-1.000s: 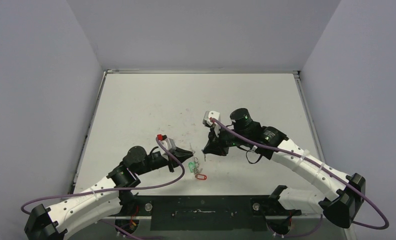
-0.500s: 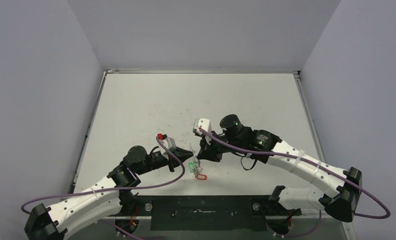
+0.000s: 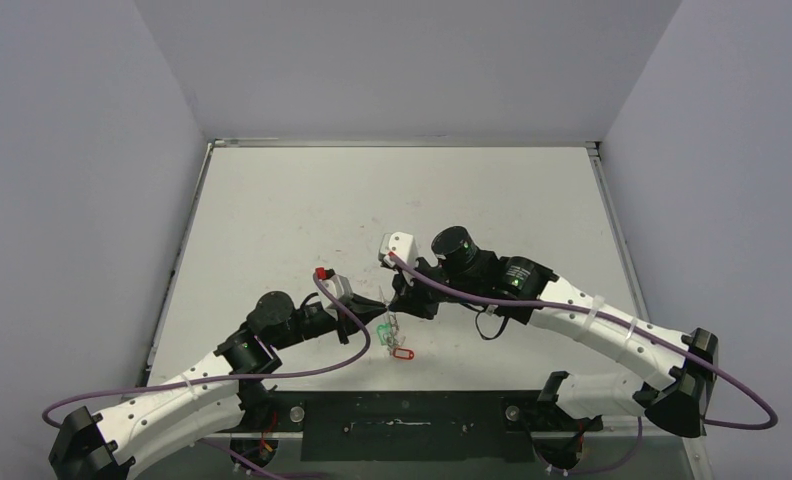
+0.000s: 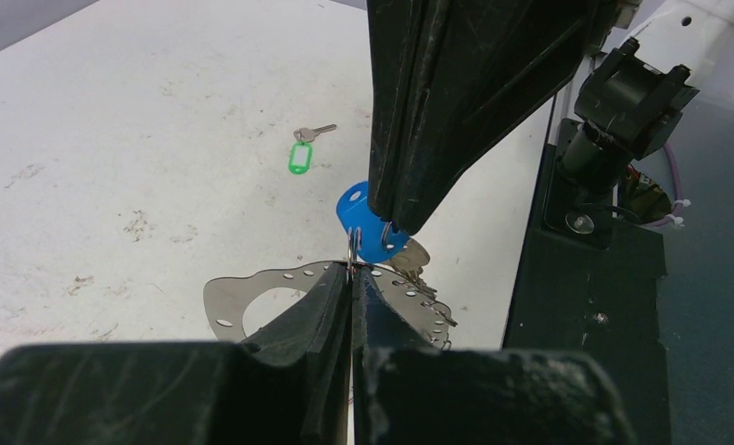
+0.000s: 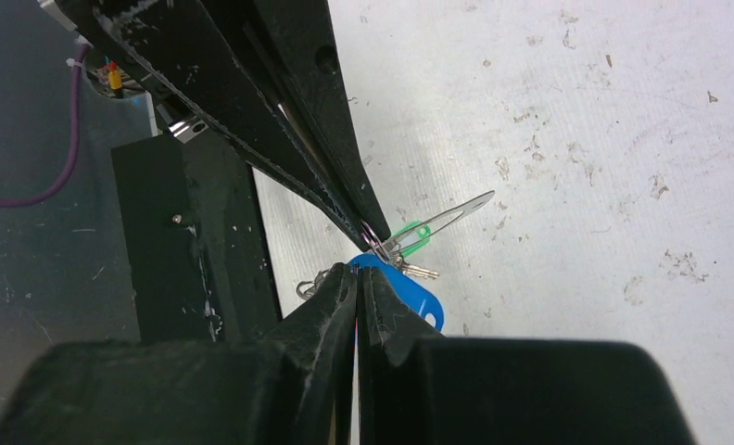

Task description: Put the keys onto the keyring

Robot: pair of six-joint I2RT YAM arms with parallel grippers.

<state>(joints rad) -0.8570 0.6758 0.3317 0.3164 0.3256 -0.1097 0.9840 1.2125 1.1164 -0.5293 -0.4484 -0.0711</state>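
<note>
My left gripper (image 3: 381, 304) is shut on the rim of the keyring (image 4: 238, 292), a silver sheet-metal hoop with small holes and wire loops, and holds it well above the table. My right gripper (image 3: 400, 299) is shut on the blue tag (image 4: 355, 209) of a key and holds it against the keyring's rim, right at the left fingertips (image 4: 335, 283). The blue tag also shows in the right wrist view (image 5: 421, 302). A green-tagged key (image 4: 299, 156) lies on the table beyond. A red-tagged key (image 3: 403, 353) lies near the front edge.
The black base rail (image 3: 402, 420) runs along the table's near edge, close to the keyring, and shows in the left wrist view (image 4: 604, 278). Purple cables (image 3: 352, 330) loop off both wrists. Grey walls enclose the white table (image 3: 372, 200).
My right gripper has moved left and slightly forward with the blue-tagged key until it meets the left gripper's tips. The left gripper and keyring have stayed in place.
</note>
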